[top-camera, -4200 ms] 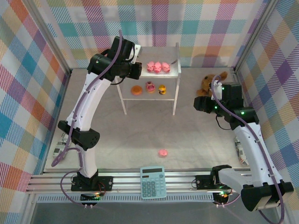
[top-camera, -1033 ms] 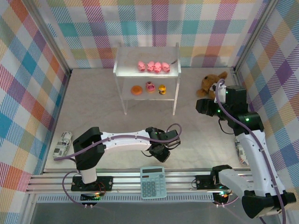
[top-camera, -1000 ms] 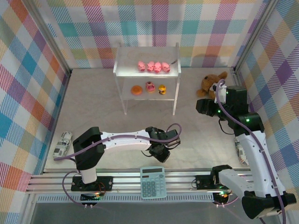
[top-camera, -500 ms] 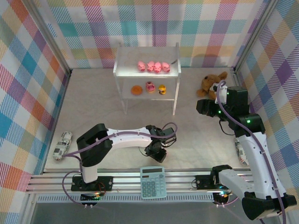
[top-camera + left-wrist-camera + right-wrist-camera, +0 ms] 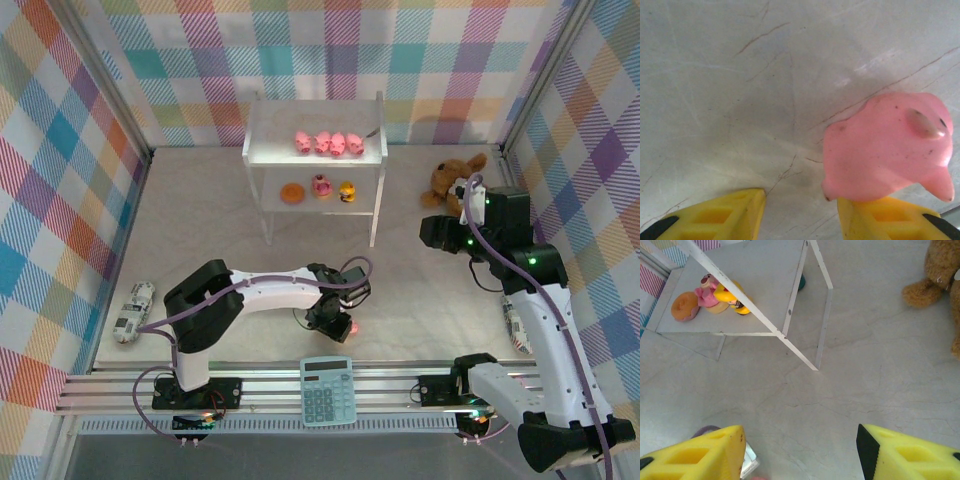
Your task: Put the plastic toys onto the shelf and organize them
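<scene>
Pig point(image 5: 352, 327) number five lies on the table point(image 5: 200, 230) at 6 o'clock from the shelf point(image 5: 262, 140), near the calculator point(image 5: 326, 390), where it lay four seconds ago. Back then the left gripper point(image 5: 338, 318) was up at the shelf, whose top held three pigs. Now four pigs point(image 5: 323, 143) stand there, and the gripper sits low by the loose pig, which it covered a second ago. Its jaws are partly apart with bare table between; the pig touches one finger point(image 5: 890, 222), unclasped. The right gripper point(image 5: 800, 455), at the shelf's 4 o'clock, gapes empty as before.
</scene>
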### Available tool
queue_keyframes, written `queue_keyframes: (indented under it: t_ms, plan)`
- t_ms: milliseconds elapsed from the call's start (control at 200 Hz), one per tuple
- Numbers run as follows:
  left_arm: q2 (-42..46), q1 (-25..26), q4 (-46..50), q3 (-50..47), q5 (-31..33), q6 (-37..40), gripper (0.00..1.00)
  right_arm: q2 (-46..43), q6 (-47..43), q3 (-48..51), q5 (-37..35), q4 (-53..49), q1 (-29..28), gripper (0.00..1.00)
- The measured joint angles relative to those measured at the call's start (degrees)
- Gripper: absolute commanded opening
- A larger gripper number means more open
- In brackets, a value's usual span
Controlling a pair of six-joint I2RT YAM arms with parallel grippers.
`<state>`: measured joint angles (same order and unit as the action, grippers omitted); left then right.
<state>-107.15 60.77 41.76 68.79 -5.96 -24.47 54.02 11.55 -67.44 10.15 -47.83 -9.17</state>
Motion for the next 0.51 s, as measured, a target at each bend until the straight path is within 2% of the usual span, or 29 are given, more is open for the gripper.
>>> queue_keyframes:
  t_ms: [375,505]
  plan:
    - [-1.1,-2.5,-0.2,1.7,-0.9,0.1,0.46,-0.7,0.0,0.4,0.8,-1.2,0.0,0.62]
    - [-1.8,-4.5,-3.5,3.3,3.1,0.8,0.46,-0.7,0.1,0.4,1.1,-1.2,0.0,0.61]
